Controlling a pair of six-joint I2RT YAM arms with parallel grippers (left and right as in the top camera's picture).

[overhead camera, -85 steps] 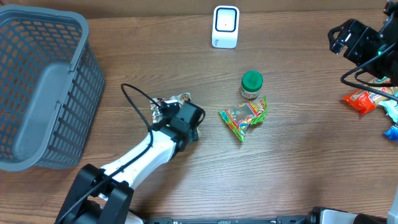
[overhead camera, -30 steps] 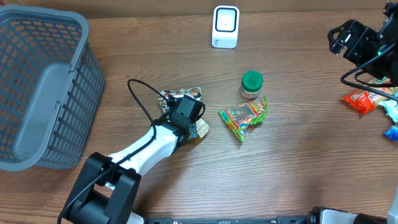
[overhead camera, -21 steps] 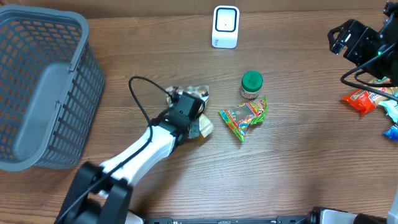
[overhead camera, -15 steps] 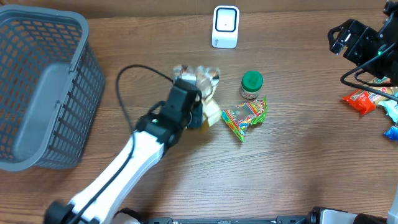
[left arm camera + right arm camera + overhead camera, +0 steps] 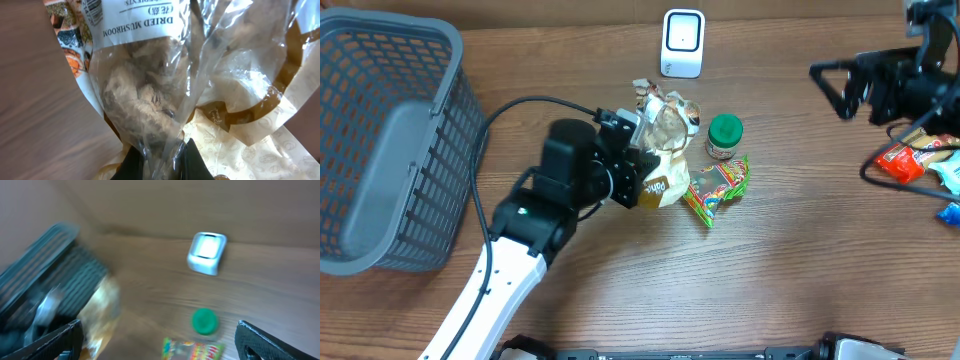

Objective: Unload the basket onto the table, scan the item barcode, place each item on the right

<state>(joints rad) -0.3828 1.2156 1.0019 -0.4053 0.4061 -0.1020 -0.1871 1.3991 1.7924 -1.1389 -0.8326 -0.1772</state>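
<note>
We note left end effector (image 5: 638, 172) clamped on dried mushroom bag (image 5: 666, 128), frame centre | scanner (image 5: 682, 42) up-frame, near bag's top | bag's long axis up-frame | right end effector (image 5: 842, 86) wide, upper right

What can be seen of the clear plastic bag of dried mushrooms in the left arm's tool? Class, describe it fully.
The clear crinkled plastic bag holds pale, lumpy dried mushrooms. A white label reads DRIED MUSHROOM, and tan and brown printed panels show beside it. The left tool is shut on a pinched fold of its film. From overhead, its crumpled top lies just left of the green-lidded jar and nearer than the white rounded scanner unit.
</note>
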